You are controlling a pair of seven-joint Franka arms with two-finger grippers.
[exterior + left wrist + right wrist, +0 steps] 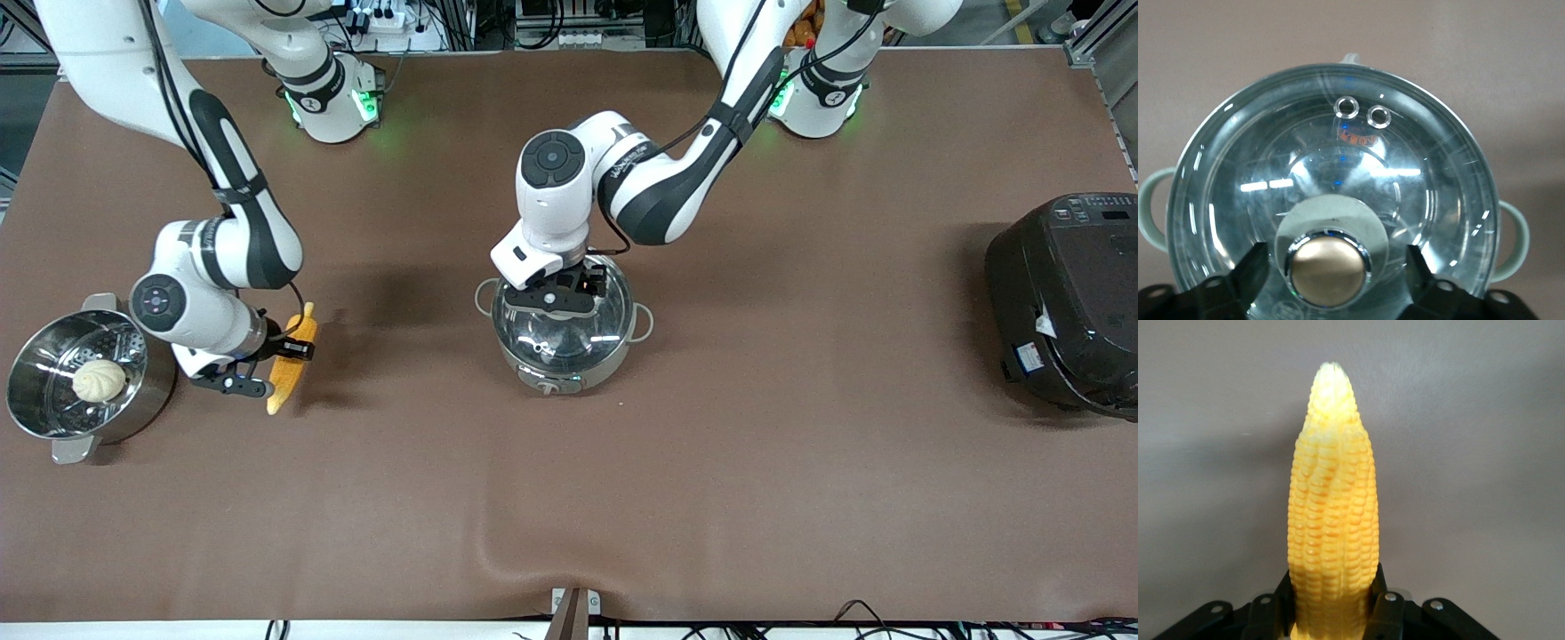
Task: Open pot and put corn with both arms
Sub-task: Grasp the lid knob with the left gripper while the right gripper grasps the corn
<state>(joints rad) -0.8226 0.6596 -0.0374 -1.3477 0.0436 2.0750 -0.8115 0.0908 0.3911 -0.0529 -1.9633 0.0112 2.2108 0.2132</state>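
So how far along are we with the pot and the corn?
Done: the right gripper is shut on the yellow tapered corn cob, beside the perforated steel steamer pot.
In hand: the left gripper sits open around the tan knob of the clear glass lid.
Left: the lid is still on the round shiny steel pot; lift it, then drop the corn in.

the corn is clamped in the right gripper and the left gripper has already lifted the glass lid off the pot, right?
Not quite. The corn is clamped in the right gripper, but the glass lid is not off: it sits on the pot. The left wrist view shows the left gripper open, its fingers either side of the lid's knob.
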